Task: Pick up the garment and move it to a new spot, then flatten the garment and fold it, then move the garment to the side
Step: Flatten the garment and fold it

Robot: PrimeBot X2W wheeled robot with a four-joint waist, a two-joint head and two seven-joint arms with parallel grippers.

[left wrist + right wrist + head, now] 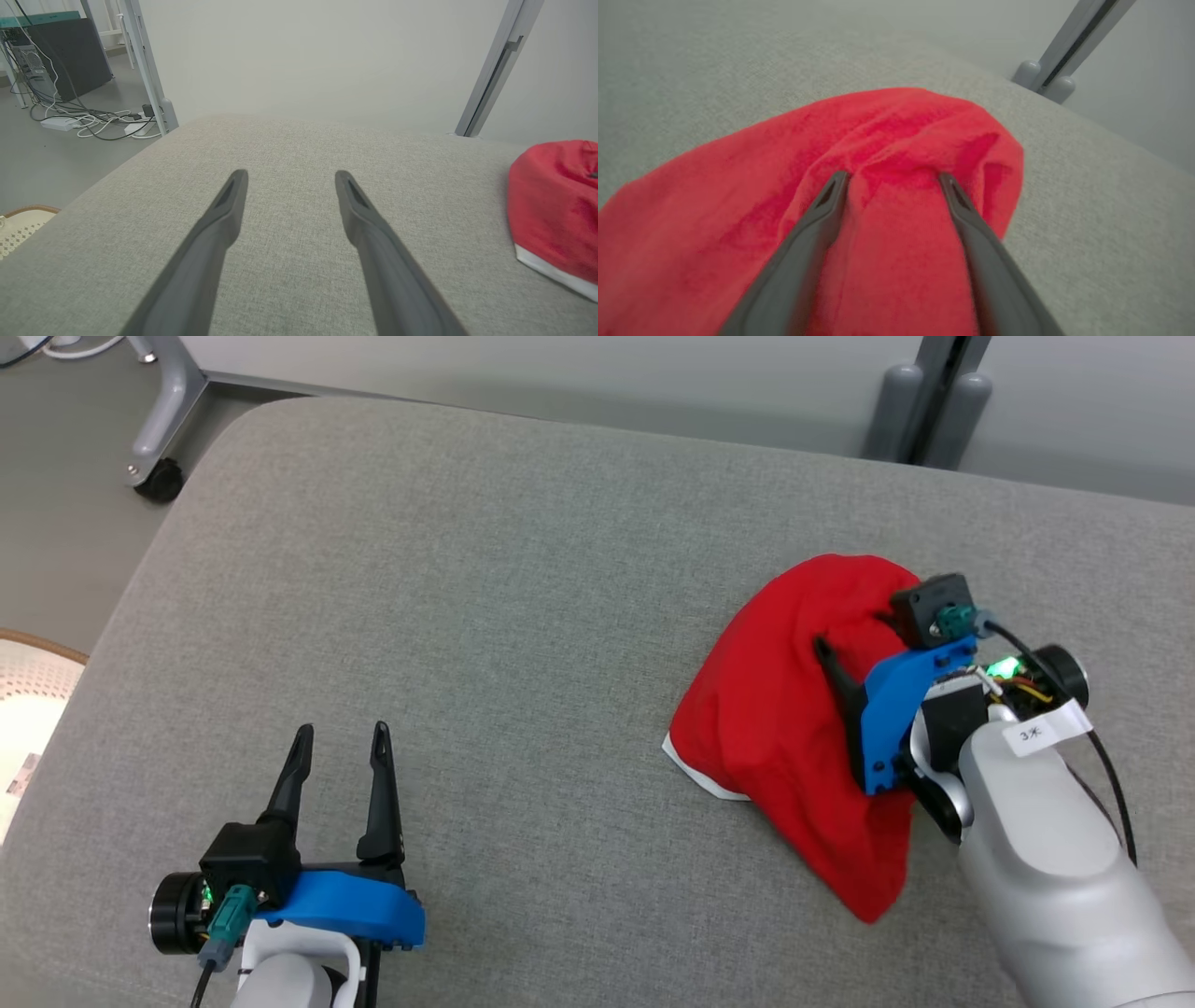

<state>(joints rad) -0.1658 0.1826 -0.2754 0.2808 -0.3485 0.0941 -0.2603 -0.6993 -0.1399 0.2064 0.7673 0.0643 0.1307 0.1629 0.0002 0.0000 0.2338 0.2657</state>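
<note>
Spread wide, the right pincer (pixel 889 179) straddles a ridge of the red garment (pixel 775 709); the left pincer (pixel 341 737) hangs released

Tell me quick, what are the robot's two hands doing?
Left gripper: open, holding nothing.
Right gripper: open, straddling a fold of the red garment, not clamped.
</note>
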